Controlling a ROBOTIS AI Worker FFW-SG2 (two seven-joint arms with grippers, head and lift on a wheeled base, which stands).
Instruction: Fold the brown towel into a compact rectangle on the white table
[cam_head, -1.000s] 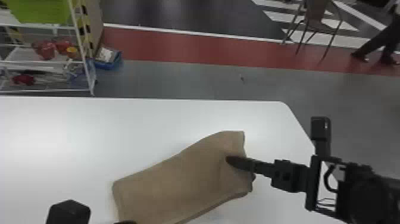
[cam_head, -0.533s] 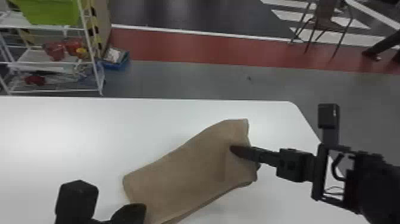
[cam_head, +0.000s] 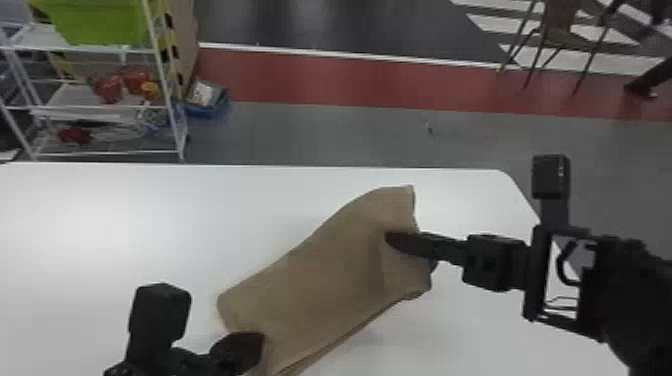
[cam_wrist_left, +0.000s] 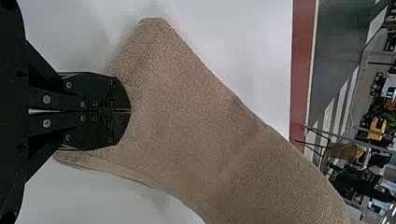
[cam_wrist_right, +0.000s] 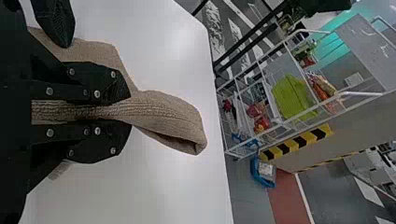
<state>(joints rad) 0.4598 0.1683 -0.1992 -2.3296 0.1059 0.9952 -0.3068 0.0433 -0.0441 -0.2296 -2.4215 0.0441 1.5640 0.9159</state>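
Observation:
The brown towel (cam_head: 320, 280), folded into a long strip, lies slantwise across the white table (cam_head: 125, 215). My right gripper (cam_head: 400, 242) is at the towel's far right end; in the right wrist view the right gripper (cam_wrist_right: 126, 112) is shut on a thick fold of the towel (cam_wrist_right: 163, 112), whose end sticks out past the fingers. At the near left end is my left gripper (cam_head: 250, 345). In the left wrist view the left gripper (cam_wrist_left: 130, 111) has its fingers together over the towel (cam_wrist_left: 187, 116); whether cloth is pinched between them is hidden.
Beyond the table's far edge (cam_head: 300, 166) stand a white wire shelf (cam_head: 105, 106) with a green bin (cam_head: 100, 20) and a blue box (cam_head: 205, 100) on the floor. A chair (cam_head: 560, 30) is at the far right.
My left gripper has come further into the head view, at the towel's near left end. The whole head view has shifted slightly. The right gripper keeps its hold on the towel's right end.

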